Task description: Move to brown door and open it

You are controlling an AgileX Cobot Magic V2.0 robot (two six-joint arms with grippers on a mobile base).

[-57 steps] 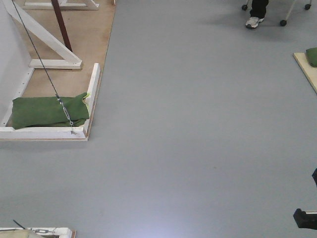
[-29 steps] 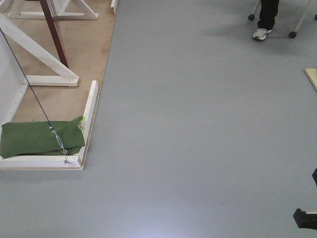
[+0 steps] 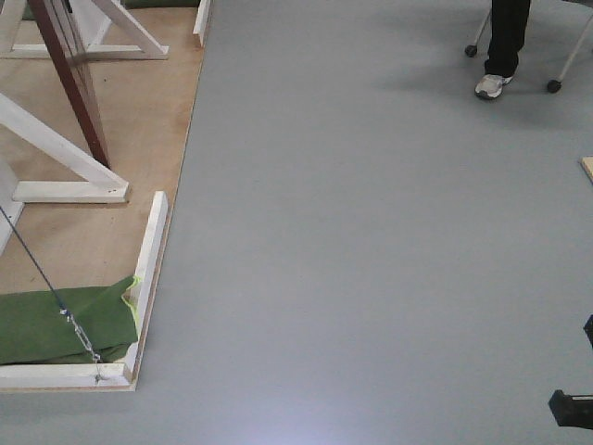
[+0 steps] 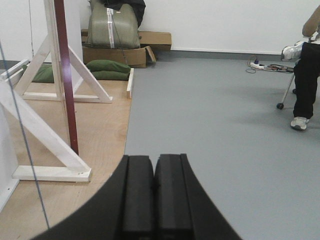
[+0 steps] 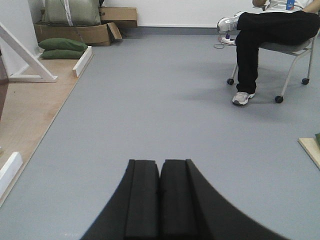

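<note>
The brown door shows edge-on as a thin reddish-brown strip, standing in a white beam frame on a plywood platform. It is at the upper left of the front view (image 3: 72, 88) and left of centre in the left wrist view (image 4: 66, 80). Its panels, lock plate and handle are hidden. My left gripper (image 4: 154, 159) is shut and empty, low over the grey floor, with the door ahead and to its left. My right gripper (image 5: 160, 162) is shut and empty over open grey floor. A black arm part (image 3: 570, 408) shows at the lower right of the front view.
White frame beams (image 3: 65, 158) and a low white border (image 3: 148, 269) edge the plywood platform (image 3: 139, 120). A green sandbag (image 3: 56, 324) lies under a steel cable with a turnbuckle (image 3: 79, 336). A seated person (image 5: 265, 35) on a wheeled chair is ahead right. Cardboard boxes (image 4: 125, 50) stand by the far wall.
The view has advanced forward: the platform, white beams and green sandbag slid down and left in the front view. More of the door's edge came into view. The grippers stayed shut.
</note>
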